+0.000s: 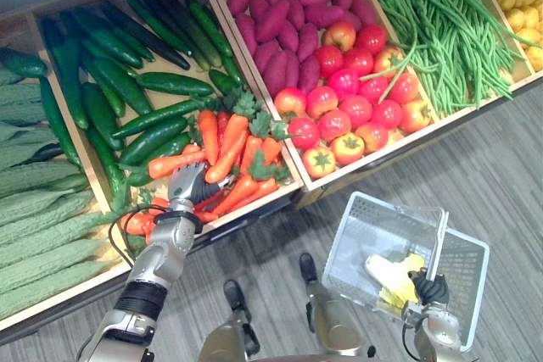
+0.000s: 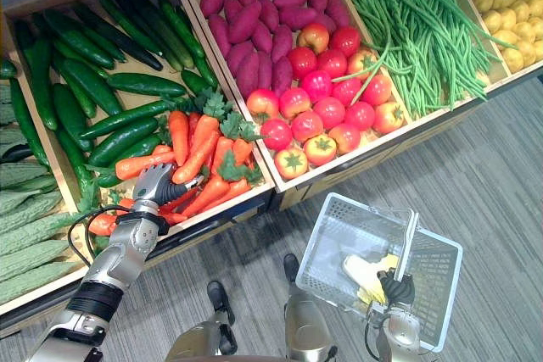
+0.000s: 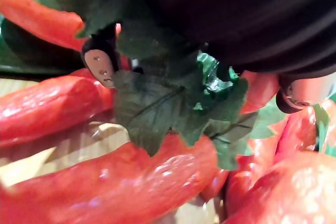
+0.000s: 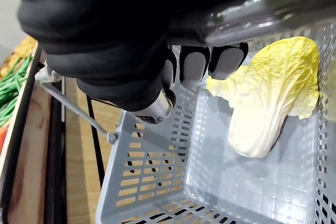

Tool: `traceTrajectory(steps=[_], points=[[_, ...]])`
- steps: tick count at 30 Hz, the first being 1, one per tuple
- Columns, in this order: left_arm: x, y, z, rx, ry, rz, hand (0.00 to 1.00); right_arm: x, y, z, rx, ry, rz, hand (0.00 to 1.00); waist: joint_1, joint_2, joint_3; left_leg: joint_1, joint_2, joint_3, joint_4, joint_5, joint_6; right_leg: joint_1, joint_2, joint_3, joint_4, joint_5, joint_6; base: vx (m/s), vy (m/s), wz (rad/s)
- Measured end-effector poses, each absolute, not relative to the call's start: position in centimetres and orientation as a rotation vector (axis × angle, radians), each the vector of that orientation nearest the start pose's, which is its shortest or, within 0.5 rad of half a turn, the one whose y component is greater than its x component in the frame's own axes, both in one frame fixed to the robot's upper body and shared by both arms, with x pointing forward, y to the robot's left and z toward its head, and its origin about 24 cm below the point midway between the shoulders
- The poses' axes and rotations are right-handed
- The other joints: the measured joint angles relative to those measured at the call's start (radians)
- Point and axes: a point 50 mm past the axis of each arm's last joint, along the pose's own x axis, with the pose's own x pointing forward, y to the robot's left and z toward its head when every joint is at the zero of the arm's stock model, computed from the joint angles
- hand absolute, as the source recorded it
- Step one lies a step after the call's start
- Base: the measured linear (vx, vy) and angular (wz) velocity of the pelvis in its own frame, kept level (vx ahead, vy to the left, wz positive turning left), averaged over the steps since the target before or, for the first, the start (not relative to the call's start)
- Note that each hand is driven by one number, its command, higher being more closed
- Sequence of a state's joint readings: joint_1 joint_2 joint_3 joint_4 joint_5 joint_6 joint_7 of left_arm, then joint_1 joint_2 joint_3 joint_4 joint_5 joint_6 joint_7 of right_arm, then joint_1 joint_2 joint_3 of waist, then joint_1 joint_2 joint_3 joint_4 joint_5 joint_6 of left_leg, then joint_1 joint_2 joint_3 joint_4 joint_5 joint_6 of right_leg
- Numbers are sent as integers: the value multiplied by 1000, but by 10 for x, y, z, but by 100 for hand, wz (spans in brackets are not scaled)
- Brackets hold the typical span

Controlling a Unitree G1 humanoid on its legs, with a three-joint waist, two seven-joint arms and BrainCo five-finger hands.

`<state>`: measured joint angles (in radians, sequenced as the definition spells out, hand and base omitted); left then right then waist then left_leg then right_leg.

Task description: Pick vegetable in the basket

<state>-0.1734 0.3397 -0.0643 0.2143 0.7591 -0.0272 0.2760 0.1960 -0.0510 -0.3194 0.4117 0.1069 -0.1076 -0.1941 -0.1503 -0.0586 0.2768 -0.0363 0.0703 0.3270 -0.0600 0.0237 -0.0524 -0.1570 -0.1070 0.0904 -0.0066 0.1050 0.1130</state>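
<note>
A pile of orange carrots (image 1: pixel 233 154) with green leaf tops fills the front of a wooden crate. My left hand (image 1: pixel 187 184) is pressed down into this pile at its near left side. In the left wrist view the hand's dark cover (image 3: pixel 236 14) sits over carrot leaves (image 3: pixel 157 108) and glossy carrots (image 3: pixel 131 182). My right hand (image 1: pixel 428 287) is shut on the handle (image 4: pixel 262 14) of a grey plastic basket (image 1: pixel 373 205) and holds it low at the right. A pale yellow cabbage (image 4: pixel 268 98) lies inside the basket.
Crates hold cucumbers (image 1: pixel 127 82), purple sweet potatoes (image 1: pixel 280 23), tomatoes (image 1: pixel 356 99), green beans (image 1: pixel 433 23), yellow potatoes (image 1: pixel 522 6) and bitter gourds (image 1: pixel 34 218). Grey floor (image 1: pixel 492 184) lies between the crates' front edge and the basket.
</note>
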Motion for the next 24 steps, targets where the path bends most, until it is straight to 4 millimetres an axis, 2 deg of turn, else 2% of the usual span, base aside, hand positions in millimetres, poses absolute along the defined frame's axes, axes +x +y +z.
traceTrajectory(steps=[4,7,10,15,20,22,24], points=[[271,204,67,944,-183,270,100,144,-255,-76,34,496,-621,100,3,12,-8,17,-14,-21,4,-16,1,32,-17,-4,2,-40,3,-18,1,15],[254,197,66,820,-193,328,100,135,-259,-79,29,516,-643,100,4,57,-35,24,-13,-24,-1,-15,1,34,-16,-4,8,-49,3,-10,-29,3],[246,193,69,744,-224,352,100,132,-258,-82,33,535,-645,100,4,73,-45,52,-8,-24,-11,-12,5,66,-9,-6,7,-56,1,-3,-14,0],[235,183,81,587,-299,379,100,126,-258,-83,34,548,-656,100,6,74,-81,68,-1,-27,-33,-6,-3,67,-1,-12,16,-65,0,3,-37,1],[220,163,88,398,-342,345,100,112,-256,-87,43,576,-693,100,5,74,-112,94,5,-37,-33,-6,-6,98,-1,-39,44,-95,0,20,-22,16],[216,157,92,354,-360,332,100,113,-253,-84,59,557,-703,100,19,73,-112,99,12,-34,7,-29,-10,97,1,-34,72,-111,-1,9,-17,-12],[212,153,95,278,-366,334,100,116,-251,-78,60,533,-706,100,44,75,-114,46,37,-34,181,-122,-13,79,21,10,113,-115,-2,0,-32,-50]])
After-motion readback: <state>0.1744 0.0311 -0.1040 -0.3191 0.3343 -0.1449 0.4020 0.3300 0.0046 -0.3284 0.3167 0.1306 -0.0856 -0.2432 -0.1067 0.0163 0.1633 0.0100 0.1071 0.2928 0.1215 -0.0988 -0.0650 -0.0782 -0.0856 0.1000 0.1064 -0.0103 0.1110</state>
